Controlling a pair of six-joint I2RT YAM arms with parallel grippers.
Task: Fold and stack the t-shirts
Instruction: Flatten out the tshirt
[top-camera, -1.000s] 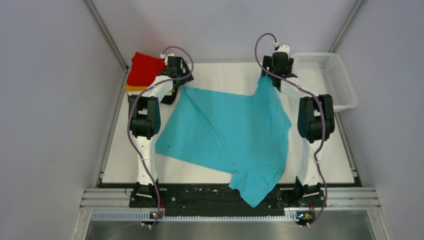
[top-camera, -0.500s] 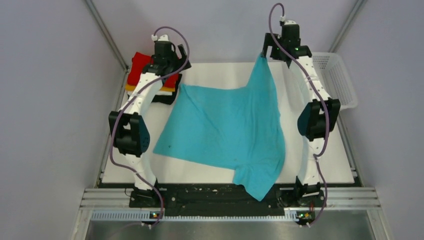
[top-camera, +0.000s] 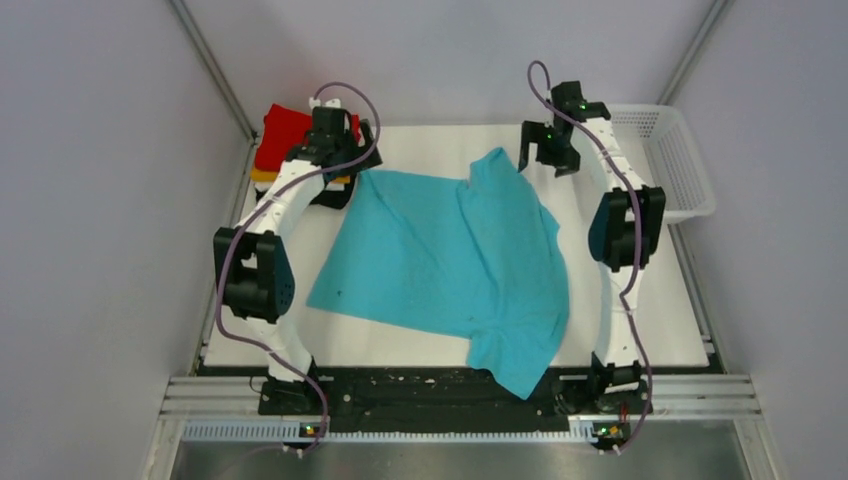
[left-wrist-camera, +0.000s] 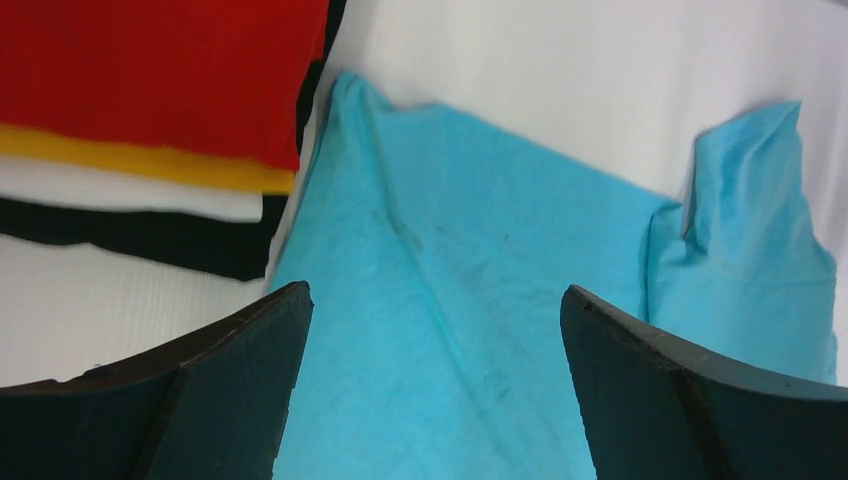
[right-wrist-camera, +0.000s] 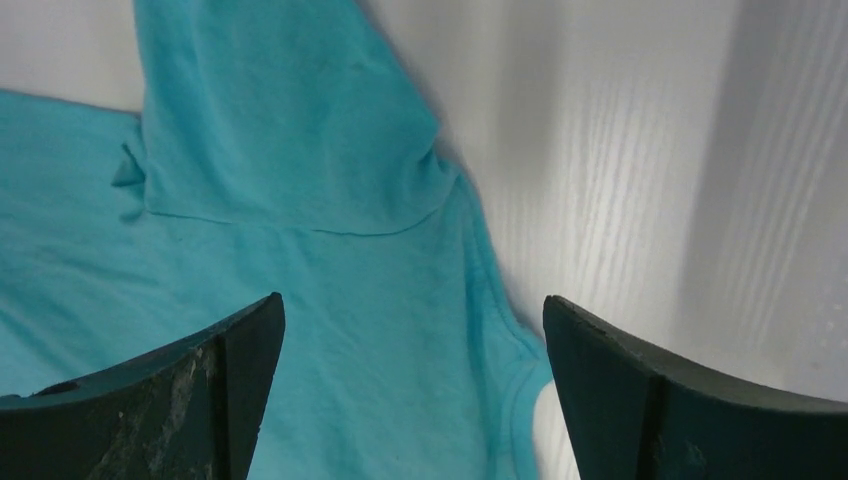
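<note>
Turquoise t-shirt beneath left claw, right claw — loose.

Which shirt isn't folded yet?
The turquoise-blue t-shirt, spread open across the table with one far corner flopped over. The red, orange, white and black shirts lie folded, piled at the far-left corner.

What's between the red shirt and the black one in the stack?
An orange shirt, then a white shirt beneath it, lie between the red shirt on top and the black shirt at the bottom. The left wrist view shows this.
</note>
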